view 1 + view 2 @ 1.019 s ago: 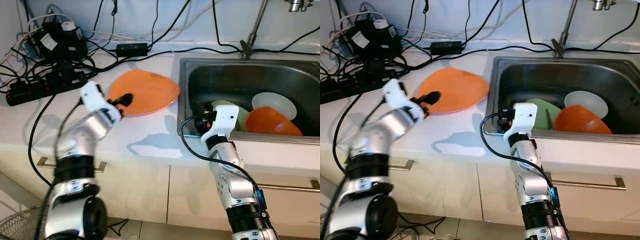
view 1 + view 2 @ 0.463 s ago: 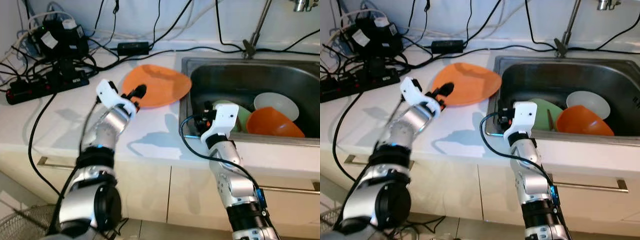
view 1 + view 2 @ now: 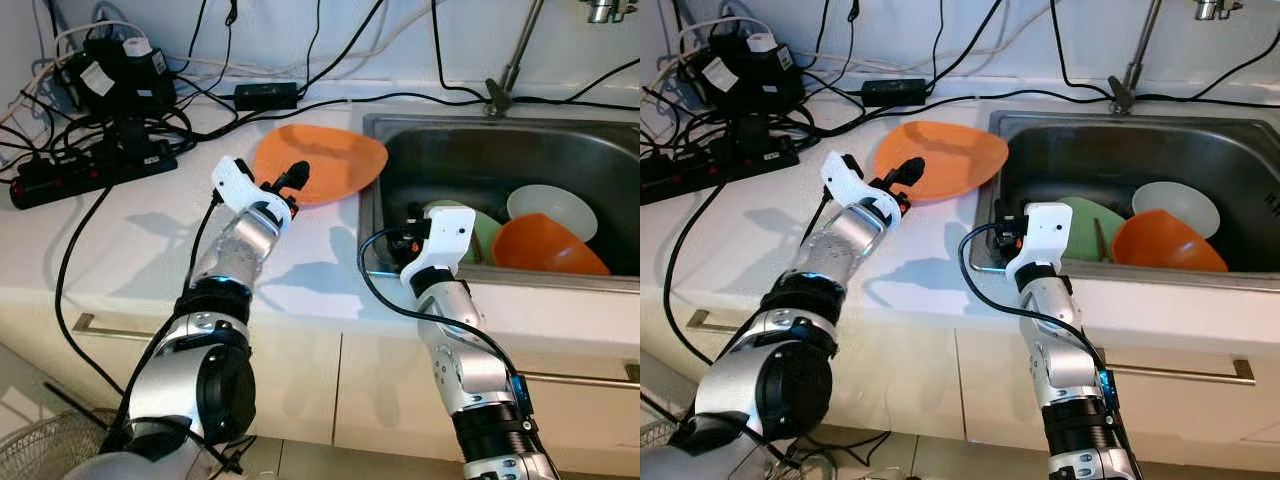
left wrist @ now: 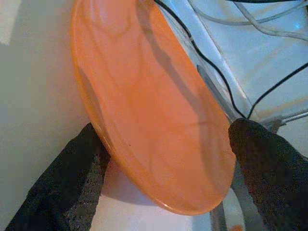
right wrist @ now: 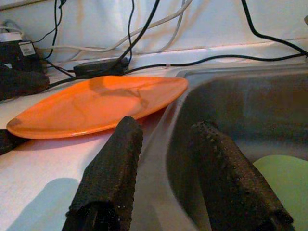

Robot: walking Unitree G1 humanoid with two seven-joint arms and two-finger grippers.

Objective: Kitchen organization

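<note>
An orange plate (image 3: 325, 160) hangs tilted just above the white counter, its right edge reaching over the left rim of the steel sink (image 3: 372, 215). My left gripper (image 3: 292, 178) is open around the plate's near left edge; in the left wrist view its black fingers (image 4: 57, 183) sit on either side of the plate (image 4: 149, 106). My right gripper (image 3: 405, 238) rests at the sink's front left corner. It is open, and its fingers (image 5: 113, 168) hold nothing. Inside the sink lie a green plate (image 3: 482, 225), a white bowl (image 3: 550, 205) and an orange bowl (image 3: 545, 245).
A black power strip (image 3: 90, 172), chargers (image 3: 115, 75) and tangled cables crowd the counter's back left. A black adapter (image 3: 265, 97) lies behind the plate. The faucet (image 3: 505, 70) stands behind the sink. A wire basket (image 3: 40, 450) sits on the floor at lower left.
My left gripper has moved the orange plate to the right, from the middle of the counter to the sink's left rim. The right arm has stayed still.
</note>
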